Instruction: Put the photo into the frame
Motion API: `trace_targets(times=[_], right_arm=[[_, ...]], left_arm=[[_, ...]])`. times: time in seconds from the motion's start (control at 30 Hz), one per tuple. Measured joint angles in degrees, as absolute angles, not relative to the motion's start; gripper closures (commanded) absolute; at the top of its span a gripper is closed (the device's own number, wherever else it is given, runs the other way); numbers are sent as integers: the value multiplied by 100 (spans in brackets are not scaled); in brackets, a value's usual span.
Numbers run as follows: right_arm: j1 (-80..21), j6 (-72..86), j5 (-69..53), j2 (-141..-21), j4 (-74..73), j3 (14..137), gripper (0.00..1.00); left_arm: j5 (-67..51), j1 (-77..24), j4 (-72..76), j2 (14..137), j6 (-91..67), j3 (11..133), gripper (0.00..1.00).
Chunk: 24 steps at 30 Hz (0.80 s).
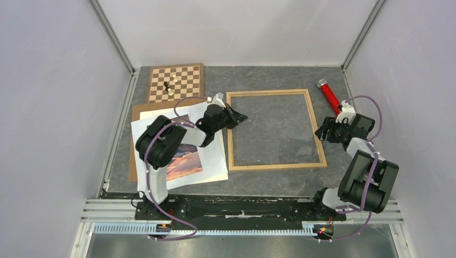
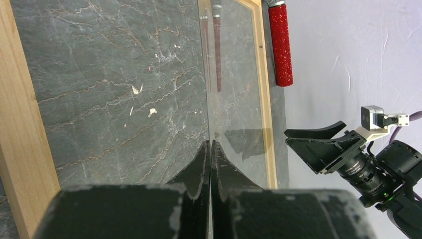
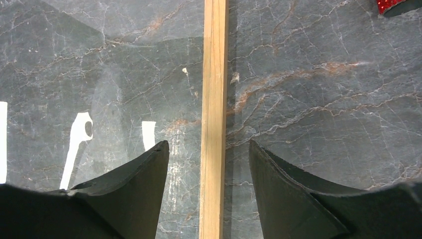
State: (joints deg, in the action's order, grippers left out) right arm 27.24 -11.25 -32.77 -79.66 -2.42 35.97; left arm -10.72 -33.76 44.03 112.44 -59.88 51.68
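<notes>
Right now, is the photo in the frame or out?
Out. The photo lies on white sheets left of the frame, partly under the left arm; the frame shows only grey tabletop.

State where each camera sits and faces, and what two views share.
Top external: above and behind the bases, looking down at the table; both arms show.
Left wrist: over the frame, facing across it; shut left end effector and right end effector show.
Right wrist: looking down on a frame rail between its open fingers.
Shared: both wrist views catch the red tube.

Overhead plus wrist close-ups, shared frame (image 1: 277, 165)
</notes>
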Motion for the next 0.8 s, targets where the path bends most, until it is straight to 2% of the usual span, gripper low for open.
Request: trace_targets(times=[0.8], right_arm=[[2724, -1164, -3280, -7966, -239, 3575, 37]], left_arm=[[-1162, -3376, 3975, 11244, -5472, 5430, 98]])
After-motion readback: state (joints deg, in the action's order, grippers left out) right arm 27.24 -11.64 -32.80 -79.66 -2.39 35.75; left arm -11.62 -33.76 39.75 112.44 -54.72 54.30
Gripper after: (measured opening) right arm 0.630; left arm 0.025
